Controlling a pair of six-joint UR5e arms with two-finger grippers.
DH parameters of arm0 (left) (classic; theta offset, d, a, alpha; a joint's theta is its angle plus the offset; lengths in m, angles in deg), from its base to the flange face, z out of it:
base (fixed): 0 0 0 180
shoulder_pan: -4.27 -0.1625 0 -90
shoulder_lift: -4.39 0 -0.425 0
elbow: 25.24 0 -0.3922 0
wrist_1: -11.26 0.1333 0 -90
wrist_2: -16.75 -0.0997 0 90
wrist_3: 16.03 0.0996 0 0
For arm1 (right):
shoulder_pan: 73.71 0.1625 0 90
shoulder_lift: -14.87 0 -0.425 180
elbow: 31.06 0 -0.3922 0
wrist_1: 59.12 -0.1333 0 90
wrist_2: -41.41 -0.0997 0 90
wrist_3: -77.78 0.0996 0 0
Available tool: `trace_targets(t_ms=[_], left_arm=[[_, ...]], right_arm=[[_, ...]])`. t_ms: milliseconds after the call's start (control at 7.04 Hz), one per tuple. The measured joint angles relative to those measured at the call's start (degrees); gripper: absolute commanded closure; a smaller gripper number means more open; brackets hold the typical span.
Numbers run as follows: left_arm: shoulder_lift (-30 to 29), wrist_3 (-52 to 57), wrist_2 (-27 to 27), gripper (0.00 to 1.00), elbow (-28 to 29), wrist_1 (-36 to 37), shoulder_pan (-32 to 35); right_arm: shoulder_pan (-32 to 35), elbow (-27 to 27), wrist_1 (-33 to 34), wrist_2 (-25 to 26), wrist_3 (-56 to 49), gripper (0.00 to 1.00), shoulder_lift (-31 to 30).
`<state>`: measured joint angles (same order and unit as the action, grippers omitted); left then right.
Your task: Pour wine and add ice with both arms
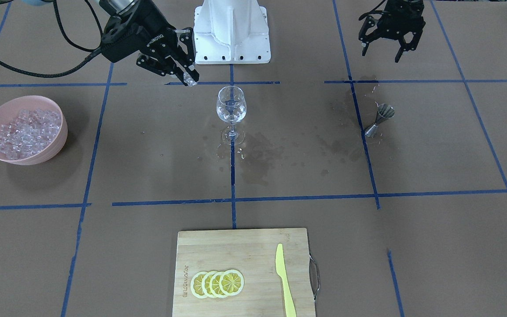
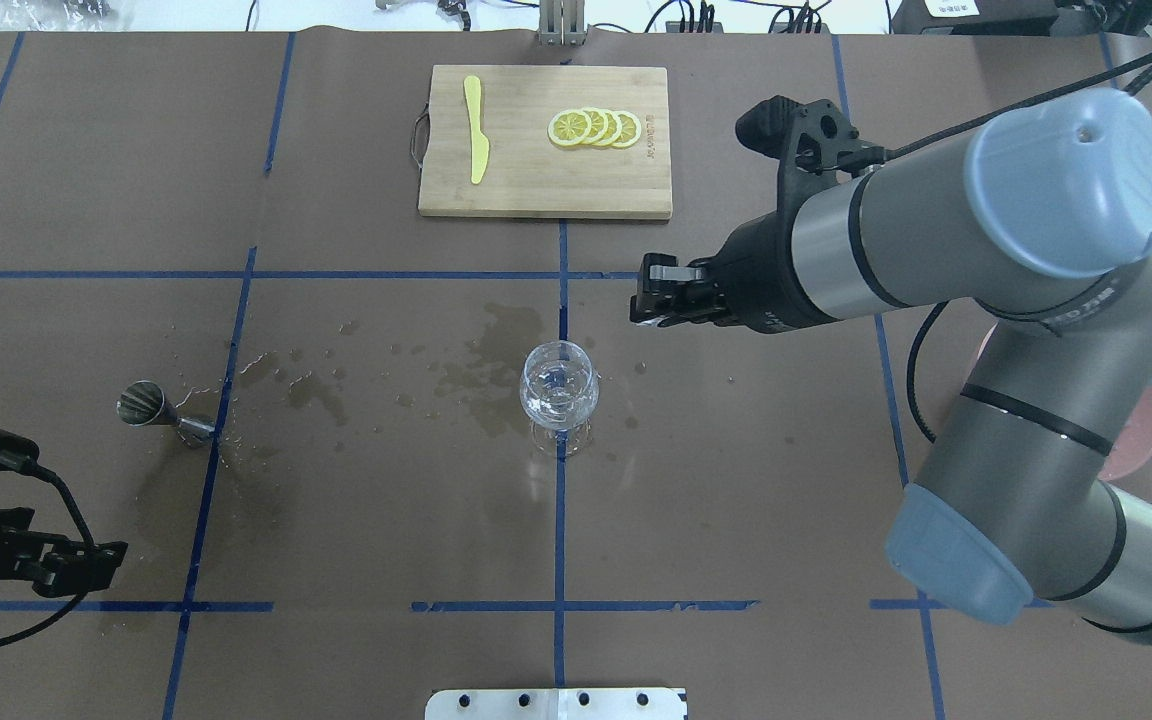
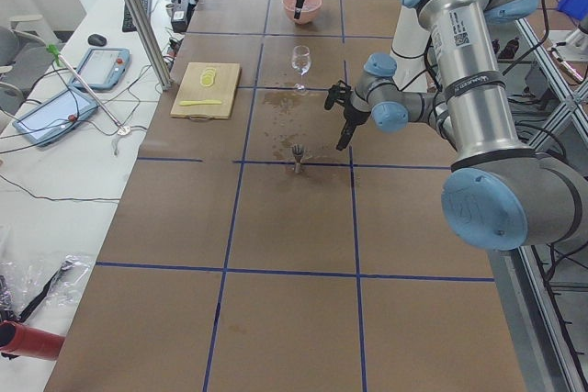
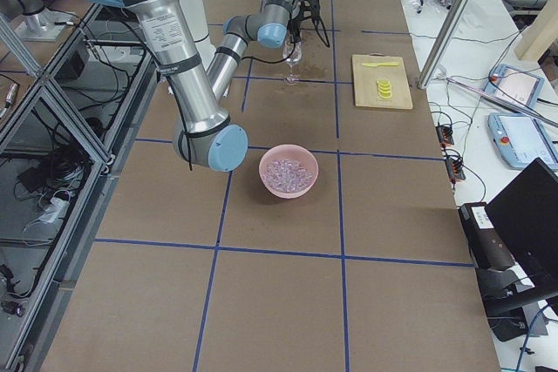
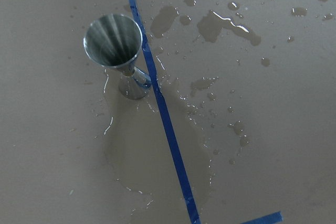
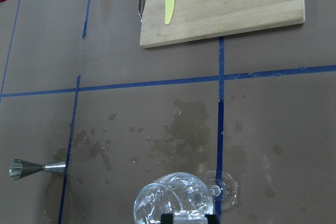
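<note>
A stemmed wine glass (image 1: 231, 110) (image 2: 558, 385) stands upright at the table's middle with clear contents; I cannot tell whether they are wine. My right gripper (image 1: 187, 74) (image 2: 648, 300) hangs just beside and above its rim, shut on one ice cube (image 1: 190, 79). In the right wrist view that cube (image 6: 189, 217) shows at the bottom edge, over the glass (image 6: 173, 200). More ice fills a pink bowl (image 1: 55, 110) (image 4: 266, 163). Open and holding nothing, my left gripper (image 1: 383, 49) (image 2: 86, 560) hovers back from a steel jigger (image 1: 379, 121) (image 5: 115, 43).
Across the table lies a bamboo cutting board (image 1: 244, 246) (image 2: 536, 190) with lemon slices (image 1: 217, 284) and a yellow knife (image 1: 284, 281). Wet patches (image 2: 496, 360) spread between jigger and glass. The white pedestal base (image 1: 231, 31) stands behind the glass.
</note>
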<state>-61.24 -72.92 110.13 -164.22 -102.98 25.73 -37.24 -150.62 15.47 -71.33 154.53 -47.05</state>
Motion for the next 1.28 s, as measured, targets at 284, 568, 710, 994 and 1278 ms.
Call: trace_targets(t_ms=[284, 568, 710, 994, 1278], left_arm=[[-0.42, 6.17, 5.13, 0.00, -1.35, 2.14, 6.63], [-0.70, 11.70, 7.06, 0.00, -1.98, 3.74, 11.67], [-0.80, 13.39, 8.08, 0.00, -2.29, 4.33, 13.49], [-0.86, 17.37, 9.84, 0.00, -2.98, 5.92, 17.28], [-0.90, 19.82, 10.17, 0.00, -3.71, 7.19, 19.65]], right_arm=[[-3.07, 1.83, 0.10, 3.31, 0.32, 1.00, 1.97], [-5.75, 4.25, 1.30, 6.65, 0.57, 1.00, 4.90], [-6.35, 5.19, 2.24, 7.39, 0.59, 1.00, 5.93], [-6.99, 6.53, 2.77, 7.89, 0.65, 0.99, 6.93], [-7.44, 7.08, 2.83, 7.96, 0.68, 0.43, 7.28]])
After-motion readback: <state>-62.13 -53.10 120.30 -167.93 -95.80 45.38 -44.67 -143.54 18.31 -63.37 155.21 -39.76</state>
